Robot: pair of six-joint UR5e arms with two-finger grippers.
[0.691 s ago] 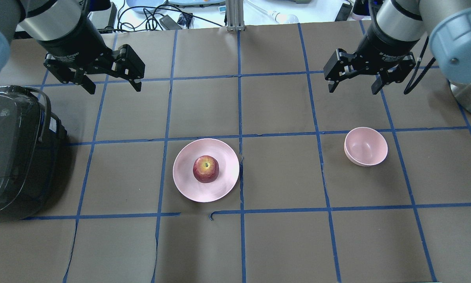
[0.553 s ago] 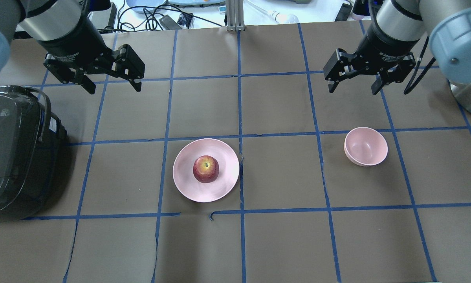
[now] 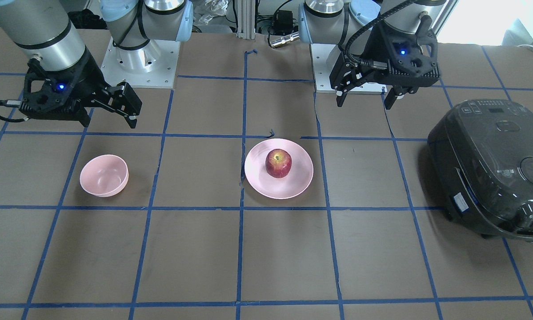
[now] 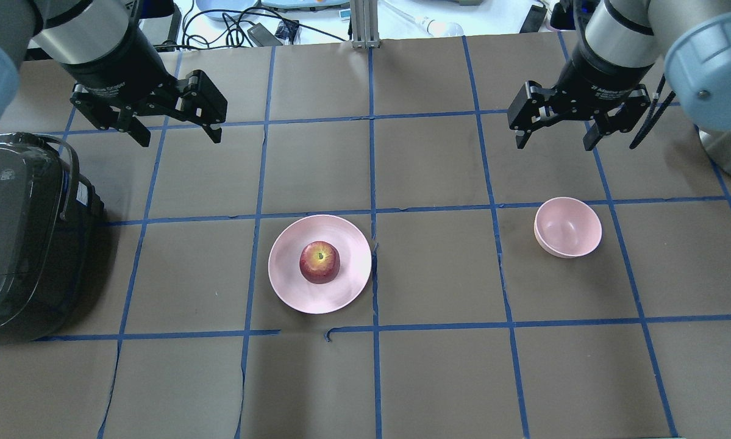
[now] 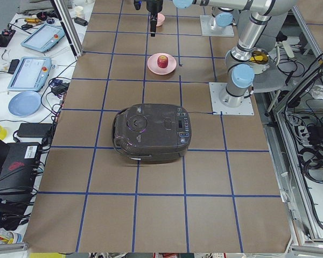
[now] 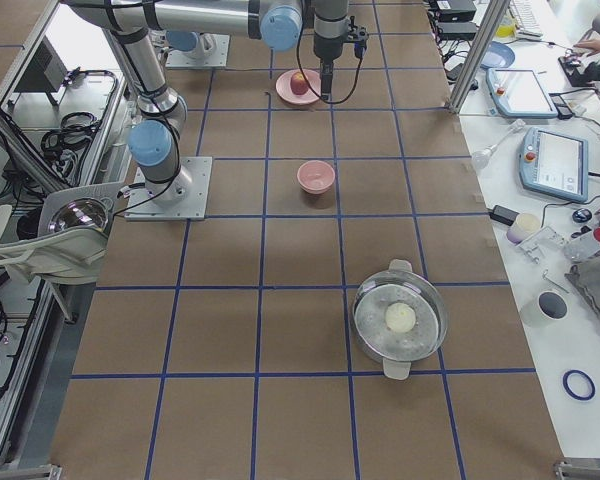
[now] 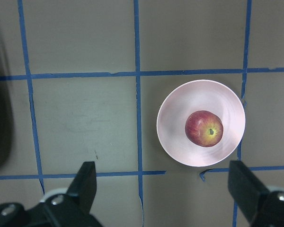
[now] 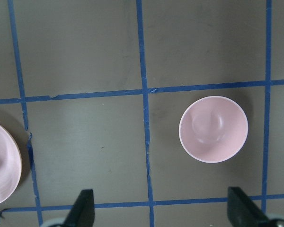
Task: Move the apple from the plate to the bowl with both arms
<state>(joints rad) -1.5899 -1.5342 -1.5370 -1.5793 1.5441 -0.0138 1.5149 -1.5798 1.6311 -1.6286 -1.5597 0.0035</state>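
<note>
Brown paper ruled into squares by blue tape [image 4: 438, 378] covers the table, and the transfer has not yet begun: the apple [image 4: 319, 261] sits stem-up in the middle of the plate [image 4: 286, 286], and the bowl [image 4: 567, 227] stands well apart from it on the robot's right, with nothing in it. Both arms hang high over the far row of squares. The left gripper [image 4: 179, 139] has its fingers spread wide and holds nothing, and the right gripper [image 4: 553, 145] is the same.

By my judgement the step in hand is the approach. The left gripper is the nearer to the plate, but the next move is the right gripper's, while the left stays still.

The left wrist camera frames apple and plate between its own finger pads, which the overhead view cannot give. The right wrist camera looks straight into the bowl. A dark rice cooker [image 4: 24, 244] shows on the left, but only the side view from the right shows the whole of a steel pot [image 6: 400, 318]
</note>
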